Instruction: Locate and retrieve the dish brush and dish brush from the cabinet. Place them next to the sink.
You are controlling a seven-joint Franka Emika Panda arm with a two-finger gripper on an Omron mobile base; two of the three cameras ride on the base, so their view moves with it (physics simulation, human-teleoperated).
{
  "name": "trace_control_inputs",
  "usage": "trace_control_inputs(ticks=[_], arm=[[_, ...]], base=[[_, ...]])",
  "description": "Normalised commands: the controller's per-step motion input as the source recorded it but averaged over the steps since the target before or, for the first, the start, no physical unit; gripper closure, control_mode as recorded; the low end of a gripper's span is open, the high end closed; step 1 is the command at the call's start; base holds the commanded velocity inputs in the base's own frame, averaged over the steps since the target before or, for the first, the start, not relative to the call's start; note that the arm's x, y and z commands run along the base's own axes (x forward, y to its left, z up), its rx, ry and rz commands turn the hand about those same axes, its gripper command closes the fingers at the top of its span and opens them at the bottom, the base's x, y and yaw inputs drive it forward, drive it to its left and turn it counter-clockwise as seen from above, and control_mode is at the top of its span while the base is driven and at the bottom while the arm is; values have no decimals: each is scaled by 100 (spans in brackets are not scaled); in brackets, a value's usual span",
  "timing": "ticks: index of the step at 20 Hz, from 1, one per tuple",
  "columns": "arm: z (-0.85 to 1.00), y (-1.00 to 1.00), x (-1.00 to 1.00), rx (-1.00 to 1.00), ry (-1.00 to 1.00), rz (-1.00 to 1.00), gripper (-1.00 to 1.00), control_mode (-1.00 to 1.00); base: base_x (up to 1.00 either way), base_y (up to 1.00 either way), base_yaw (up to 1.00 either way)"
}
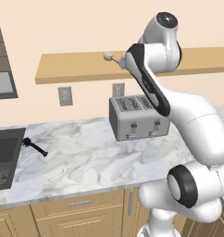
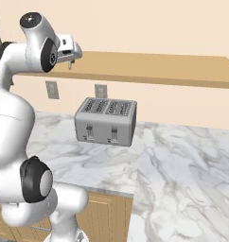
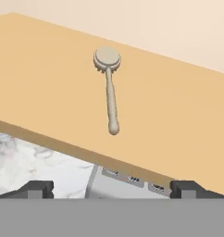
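Note:
The pale wood dish brush (image 3: 109,88) lies flat on a wooden shelf (image 3: 44,92), its disc head (image 1: 108,56) away from me and its thin handle pointing toward my hand. My gripper (image 3: 112,189) is open, its fingers wide apart, and hovers short of the handle's end without touching it. From the right base view the gripper (image 2: 71,60) is at the shelf's front edge. The all-black dish brush (image 1: 34,146) lies on the marble counter just right of the dark sink (image 1: 5,148).
A grey four-slot toaster (image 1: 137,116) stands on the counter (image 1: 86,157) directly under the shelf and below my hand. Two wall outlets (image 1: 65,96) sit behind it. The counter turns a corner on the right (image 2: 182,179).

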Motion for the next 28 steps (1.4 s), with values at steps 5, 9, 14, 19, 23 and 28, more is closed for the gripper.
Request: trace_control_inputs(ticks=[5, 9, 14, 19, 23, 28], arm=[[0, 11, 43, 0, 1, 3, -100, -100], [-8, 8, 37, 0, 1, 3, -100, -100], [-15, 10, 39, -2, 3, 1, -100, -100], [-13, 7, 34, -4, 4, 0, -100, -100], [-10, 3, 27, -2, 6, 0, -100, -100], [-15, 2, 23, -1, 7, 0, -100, -100]], base=[[0, 0, 0], [0, 0, 0], [0, 0, 0], [0, 0, 0], [0, 0, 0], [0, 0, 0]])
